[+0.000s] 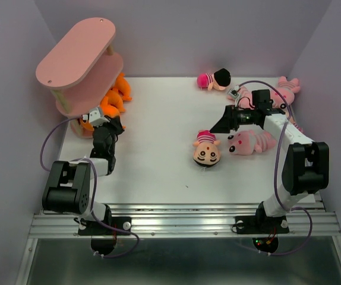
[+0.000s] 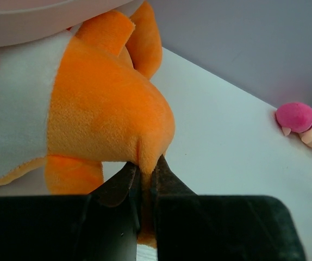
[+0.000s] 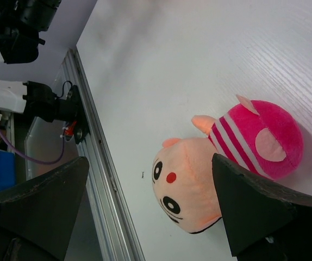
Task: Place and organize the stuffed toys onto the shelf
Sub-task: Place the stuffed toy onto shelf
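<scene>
- Shelf (image 1: pixel 78 56): pink, tiered, oval boards on pale posts; the reference point for the entries below.
- Orange toys (image 1: pixel 116 95): grouped at the shelf's foot, partly under its lower boards.
- Left gripper (image 2: pixel 144 174): at the shelf's base, jaws narrow, pinching a fold of one orange toy (image 2: pixel 107 109).
- Right gripper (image 3: pixel 150 160): well right of the shelf, jaws spread wide, holding nothing, over a doll (image 3: pixel 199 174).
- Second doll (image 1: pixel 215 78): right of the shelf, against the back wall.
- Pink striped animals (image 1: pixel 250 142): at least three, lying farthest from the shelf.

White table (image 1: pixel 158 172): pink shelf (image 1: pixel 78 59), orange toys (image 1: pixel 116 95), dolls (image 1: pixel 207 151), pink animals (image 1: pixel 250 142).
</scene>
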Controlling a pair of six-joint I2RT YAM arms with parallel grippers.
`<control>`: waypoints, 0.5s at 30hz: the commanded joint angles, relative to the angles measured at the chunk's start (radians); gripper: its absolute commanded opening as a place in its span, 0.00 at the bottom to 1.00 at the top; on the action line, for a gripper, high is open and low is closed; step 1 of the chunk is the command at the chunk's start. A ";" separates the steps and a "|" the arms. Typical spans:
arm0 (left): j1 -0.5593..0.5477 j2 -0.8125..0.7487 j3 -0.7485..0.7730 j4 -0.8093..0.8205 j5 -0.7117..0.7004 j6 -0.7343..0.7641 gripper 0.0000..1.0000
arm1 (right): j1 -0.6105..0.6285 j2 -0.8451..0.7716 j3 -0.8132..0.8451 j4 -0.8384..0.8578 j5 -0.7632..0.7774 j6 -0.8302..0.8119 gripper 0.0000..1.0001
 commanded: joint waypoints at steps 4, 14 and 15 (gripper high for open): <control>0.043 0.027 0.087 -0.058 0.034 -0.046 0.00 | -0.019 -0.027 -0.007 0.042 -0.047 0.001 1.00; 0.087 0.075 0.118 -0.122 0.050 -0.117 0.00 | -0.029 -0.030 -0.007 0.042 -0.053 0.004 1.00; 0.092 0.078 0.118 -0.122 0.051 -0.125 0.00 | -0.029 -0.028 -0.007 0.040 -0.055 0.004 1.00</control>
